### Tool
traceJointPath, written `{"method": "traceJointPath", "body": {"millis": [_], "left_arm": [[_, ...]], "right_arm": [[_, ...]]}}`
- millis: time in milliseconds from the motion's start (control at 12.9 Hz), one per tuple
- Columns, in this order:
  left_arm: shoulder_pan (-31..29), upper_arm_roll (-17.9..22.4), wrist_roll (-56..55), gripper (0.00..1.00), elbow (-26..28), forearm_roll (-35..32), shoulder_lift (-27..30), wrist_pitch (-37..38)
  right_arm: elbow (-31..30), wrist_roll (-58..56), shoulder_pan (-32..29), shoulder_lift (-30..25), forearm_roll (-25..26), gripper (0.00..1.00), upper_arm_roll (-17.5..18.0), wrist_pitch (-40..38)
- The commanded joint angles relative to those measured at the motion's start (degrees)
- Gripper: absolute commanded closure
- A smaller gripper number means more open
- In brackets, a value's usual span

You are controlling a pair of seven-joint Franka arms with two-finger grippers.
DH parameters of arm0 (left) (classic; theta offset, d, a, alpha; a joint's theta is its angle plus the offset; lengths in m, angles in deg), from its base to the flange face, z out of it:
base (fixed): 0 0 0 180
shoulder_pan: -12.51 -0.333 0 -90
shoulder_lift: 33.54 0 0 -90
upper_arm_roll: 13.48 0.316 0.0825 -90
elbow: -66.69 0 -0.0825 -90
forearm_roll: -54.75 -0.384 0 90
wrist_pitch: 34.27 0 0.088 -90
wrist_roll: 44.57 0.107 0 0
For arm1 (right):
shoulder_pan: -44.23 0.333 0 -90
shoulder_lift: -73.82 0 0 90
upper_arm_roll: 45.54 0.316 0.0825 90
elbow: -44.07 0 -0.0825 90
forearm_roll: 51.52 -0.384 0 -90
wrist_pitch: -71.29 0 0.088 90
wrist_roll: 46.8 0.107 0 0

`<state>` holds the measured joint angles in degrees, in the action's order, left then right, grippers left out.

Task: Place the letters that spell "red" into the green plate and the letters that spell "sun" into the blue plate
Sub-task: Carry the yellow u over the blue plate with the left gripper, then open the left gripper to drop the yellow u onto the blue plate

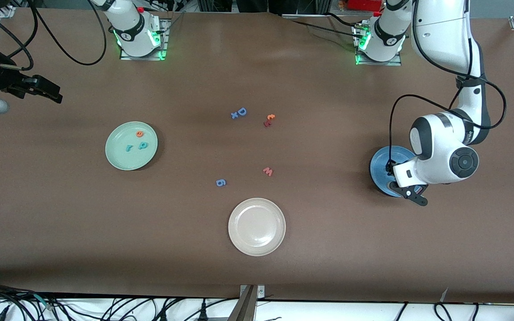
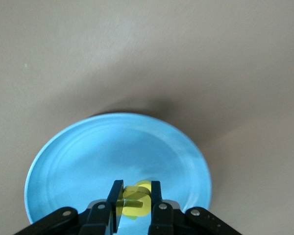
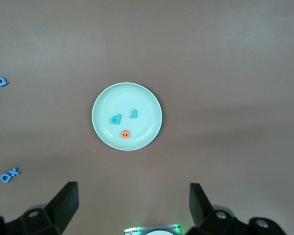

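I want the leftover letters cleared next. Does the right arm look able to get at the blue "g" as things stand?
Probably yes. The right pincer is open and holds nothing, waiting at its end of the table. The blue "g" lies alone on bare table between the green plate and the beige plate, nothing over it.

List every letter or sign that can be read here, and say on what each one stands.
"r", "e", "d": foam letters in the green plate.
"D", "x", "g", "w": foam letters on the table.
"s": yellow letter held by the left gripper over the blue plate.
Red and orange pair beside "D": unreadable.
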<state>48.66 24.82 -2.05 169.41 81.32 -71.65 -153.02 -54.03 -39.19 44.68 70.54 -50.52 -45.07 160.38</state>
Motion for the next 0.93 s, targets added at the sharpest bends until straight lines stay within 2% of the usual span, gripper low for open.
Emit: {"method": "traceJointPath", "body": {"millis": [0, 78, 155, 233, 466, 699, 855], "left_arm": [[0.1, -0.4, 1.3, 0.85, 1.9, -0.9, -1.5, -3.1], [0.1, -0.5, 1.3, 0.77, 2.2, -0.8, -1.6, -3.5], [0.1, -0.5, 1.3, 0.1, 2.2, -0.8, -1.5, -3.5], [0.1, -0.5, 1.4, 0.0, 2.2, -0.6, -1.1, -3.5], [0.7, -0.6, 0.7, 0.0, 0.8, -1.3, 5.0, -2.6], [1.2, -0.4, -2.3, 0.0, 0.4, -2.7, 12.8, 2.3], [0.8, -2.5, -14.7, 0.0, -2.4, -12.7, 18.4, 7.3]], "right_arm": [[1.6, 0.7, -0.5, 0.4, 0.3, 0.0, 0.5, -1.4], [1.6, 0.7, -0.5, 0.4, 0.3, 0.0, 0.5, -1.4], [1.5, 0.7, -0.5, 0.4, 0.3, 0.0, 0.5, -1.4], [1.5, 0.7, -0.5, 0.4, 0.3, 0.0, 0.5, -1.4], [1.5, 0.7, -0.5, 0.4, 0.3, 0.0, 0.5, -1.4], [1.6, 0.7, -0.5, 0.4, 0.4, 0.0, 0.6, -1.3], [1.6, 0.7, -0.5, 0.4, 0.4, 0.0, 0.6, -1.3]]}}
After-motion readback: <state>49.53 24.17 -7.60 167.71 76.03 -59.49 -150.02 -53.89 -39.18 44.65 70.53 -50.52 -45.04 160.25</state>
